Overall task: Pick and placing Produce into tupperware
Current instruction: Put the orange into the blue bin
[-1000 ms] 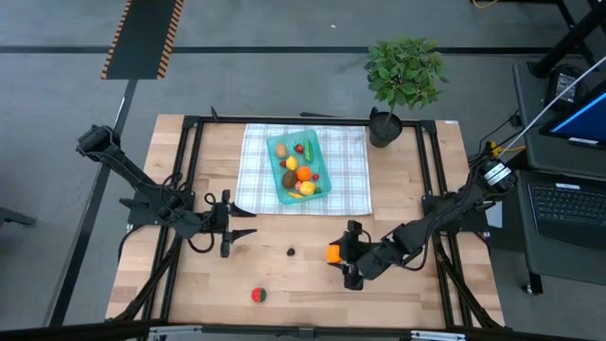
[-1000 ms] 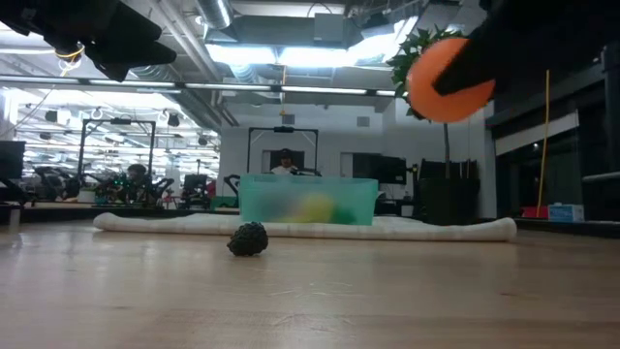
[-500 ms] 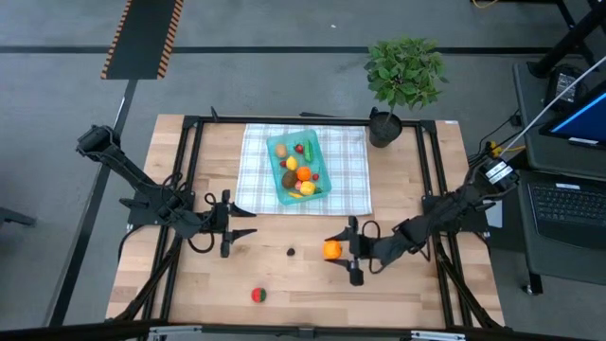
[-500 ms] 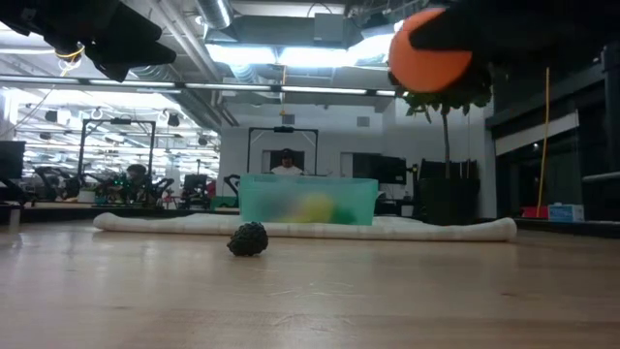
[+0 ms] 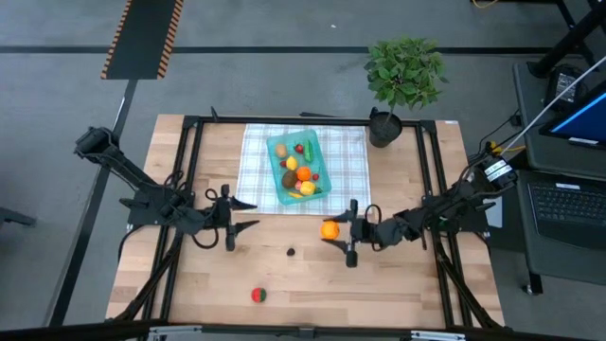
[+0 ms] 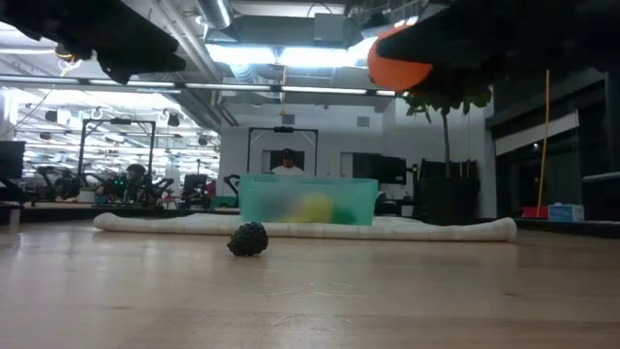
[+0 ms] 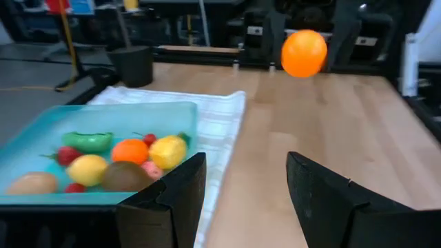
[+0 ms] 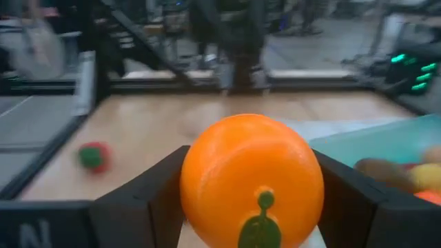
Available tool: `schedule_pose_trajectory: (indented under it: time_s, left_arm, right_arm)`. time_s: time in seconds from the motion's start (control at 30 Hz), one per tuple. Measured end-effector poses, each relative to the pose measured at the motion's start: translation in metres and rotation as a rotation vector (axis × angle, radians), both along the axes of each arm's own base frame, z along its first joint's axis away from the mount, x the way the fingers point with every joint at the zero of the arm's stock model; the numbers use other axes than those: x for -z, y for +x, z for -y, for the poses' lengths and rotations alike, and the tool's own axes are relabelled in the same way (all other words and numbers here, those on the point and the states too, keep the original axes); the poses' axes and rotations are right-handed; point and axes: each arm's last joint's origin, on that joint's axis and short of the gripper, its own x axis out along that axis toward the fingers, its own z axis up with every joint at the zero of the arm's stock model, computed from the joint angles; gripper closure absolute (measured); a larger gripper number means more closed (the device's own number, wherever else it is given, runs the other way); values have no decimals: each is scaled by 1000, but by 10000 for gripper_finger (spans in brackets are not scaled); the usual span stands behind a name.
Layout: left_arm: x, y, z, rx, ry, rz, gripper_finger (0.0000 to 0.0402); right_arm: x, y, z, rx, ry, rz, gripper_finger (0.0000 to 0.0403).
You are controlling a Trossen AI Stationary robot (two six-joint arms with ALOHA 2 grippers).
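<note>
We see the right gripper (image 5: 337, 233) fingers clamped on the orange (image 5: 329, 229), lifted off the worktop (image 5: 417, 284) for carrying to the teal tupperware (image 5: 319, 152), nearby on the checked cloth (image 5: 350, 180). Left gripper (image 5: 237, 216) waits, fingers apart, empty.

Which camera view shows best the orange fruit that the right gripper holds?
The right wrist view: the orange fills it, clamped between the right gripper fingers, its green stem mark visible. The high view shows it small, near the tupperware. The low view cuts it partly. The left wrist view shows it far off.
</note>
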Motion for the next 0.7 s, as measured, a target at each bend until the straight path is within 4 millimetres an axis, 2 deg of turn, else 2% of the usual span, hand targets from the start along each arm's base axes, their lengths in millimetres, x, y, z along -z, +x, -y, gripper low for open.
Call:
schedule_pose_trajectory:
  time_s: [0.2,0.37,0.53,0.7]
  left_arm:
    - [2,9,-18,-77,59,-26,209]
    - [13,14,-37,-17,33,6,209]
    - [25,12,-54,-2,28,26,209]
    - [27,12,-63,140,36,87,209]
  right_arm:
    - [-1,8,24,132,-47,5,154]
    - [-1,13,41,194,-44,6,154]
    - [-3,15,49,227,-10,29,154]
    - [-4,15,53,336,-20,37,154]
